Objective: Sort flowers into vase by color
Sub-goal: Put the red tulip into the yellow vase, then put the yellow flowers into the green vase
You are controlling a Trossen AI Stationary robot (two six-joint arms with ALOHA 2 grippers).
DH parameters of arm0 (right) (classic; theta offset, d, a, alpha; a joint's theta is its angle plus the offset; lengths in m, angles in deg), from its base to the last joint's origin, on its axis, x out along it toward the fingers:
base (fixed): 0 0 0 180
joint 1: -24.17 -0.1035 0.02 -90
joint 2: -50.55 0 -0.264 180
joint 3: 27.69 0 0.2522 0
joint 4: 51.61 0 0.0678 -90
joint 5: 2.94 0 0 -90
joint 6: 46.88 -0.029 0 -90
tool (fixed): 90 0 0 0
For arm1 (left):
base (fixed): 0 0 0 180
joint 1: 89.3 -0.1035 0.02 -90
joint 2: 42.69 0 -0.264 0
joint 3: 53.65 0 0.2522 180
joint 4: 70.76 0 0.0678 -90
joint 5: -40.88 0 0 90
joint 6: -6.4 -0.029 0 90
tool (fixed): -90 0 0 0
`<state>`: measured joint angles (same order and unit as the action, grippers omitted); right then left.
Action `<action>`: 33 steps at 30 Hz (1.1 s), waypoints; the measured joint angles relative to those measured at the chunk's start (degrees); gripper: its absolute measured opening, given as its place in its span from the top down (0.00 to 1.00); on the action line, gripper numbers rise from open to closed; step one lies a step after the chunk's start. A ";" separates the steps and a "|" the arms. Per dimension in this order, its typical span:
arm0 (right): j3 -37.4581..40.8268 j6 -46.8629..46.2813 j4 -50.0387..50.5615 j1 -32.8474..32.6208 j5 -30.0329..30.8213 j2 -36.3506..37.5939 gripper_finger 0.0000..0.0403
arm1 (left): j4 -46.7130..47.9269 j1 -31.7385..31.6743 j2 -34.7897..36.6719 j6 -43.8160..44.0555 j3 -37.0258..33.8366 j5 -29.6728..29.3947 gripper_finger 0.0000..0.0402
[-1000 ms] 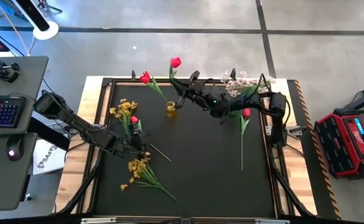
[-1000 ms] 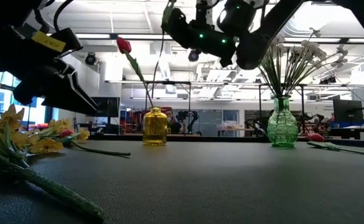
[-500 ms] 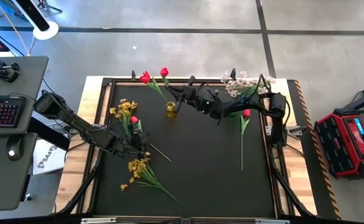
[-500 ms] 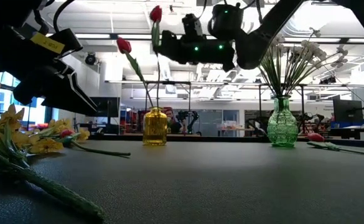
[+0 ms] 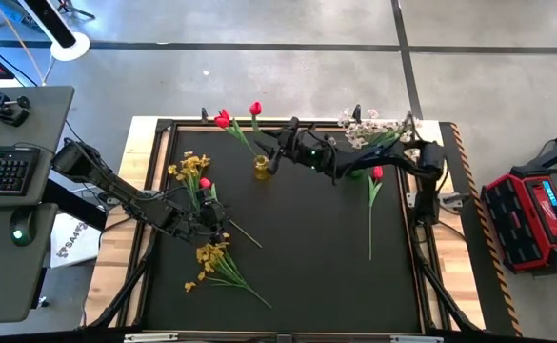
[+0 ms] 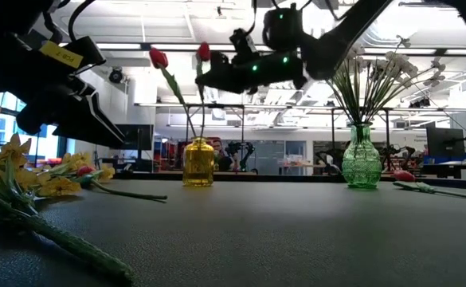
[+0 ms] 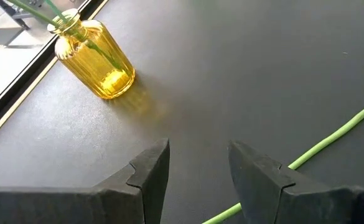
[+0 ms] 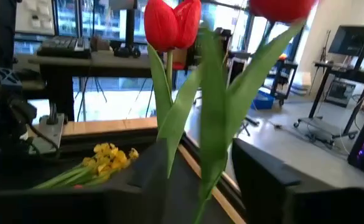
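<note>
A yellow glass vase (image 5: 261, 168) at the far middle of the table holds two red tulips (image 6: 203, 52) (image 6: 159, 57). Their stems stand in its neck. My right gripper (image 8: 200, 174) hangs open just above the vase. Its fingers stand on either side of the nearer tulip's stem and leaves (image 8: 214, 124). White sprays stand in a green vase (image 6: 362, 159) at the far right. One red tulip (image 5: 376, 173) lies flat on the table's right side. My left gripper (image 7: 200, 168) is open, low over the table at the left, beside yellow sprays (image 5: 190, 168) (image 5: 211, 257) and another red tulip (image 5: 205, 183). My right gripper is open around the tulip's stem, coming level from the table's right. The gap is much wider than the stem. A leaf (image 8: 169, 143) runs close past one finger, and I cannot tell whether they touch. The tulip stands upright in the vase.
A long green stem (image 7: 331, 140) lies on the black mat just past my left gripper's fingers. The mat's middle and near part (image 5: 316, 257) is bare. A raised frame (image 5: 169, 143) rims the table.
My right gripper has gone toward the table's left with a red tulip and come down over the yellow vase. The tulip has come down upright, and its stem has sunk into the vase beside the first tulip.
</note>
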<state>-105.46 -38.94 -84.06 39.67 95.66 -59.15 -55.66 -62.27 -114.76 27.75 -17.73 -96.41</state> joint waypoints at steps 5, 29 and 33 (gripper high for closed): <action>0.00 -1.77 13.56 -1.01 2.38 6.50 0.39 | -1.66 0.00 0.00 -0.42 0.00 -0.02 0.62; 0.00 -11.22 52.59 -12.05 10.99 19.09 0.48 | -11.76 -2.43 -0.02 3.44 0.04 -2.36 0.62; 0.01 -13.90 54.22 -13.55 7.78 18.55 0.49 | -12.72 -4.61 -0.02 4.11 0.07 -2.81 0.62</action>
<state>-105.46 -52.83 -29.84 26.12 103.44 -40.59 -68.39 -66.88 -114.78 31.86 -17.67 -99.22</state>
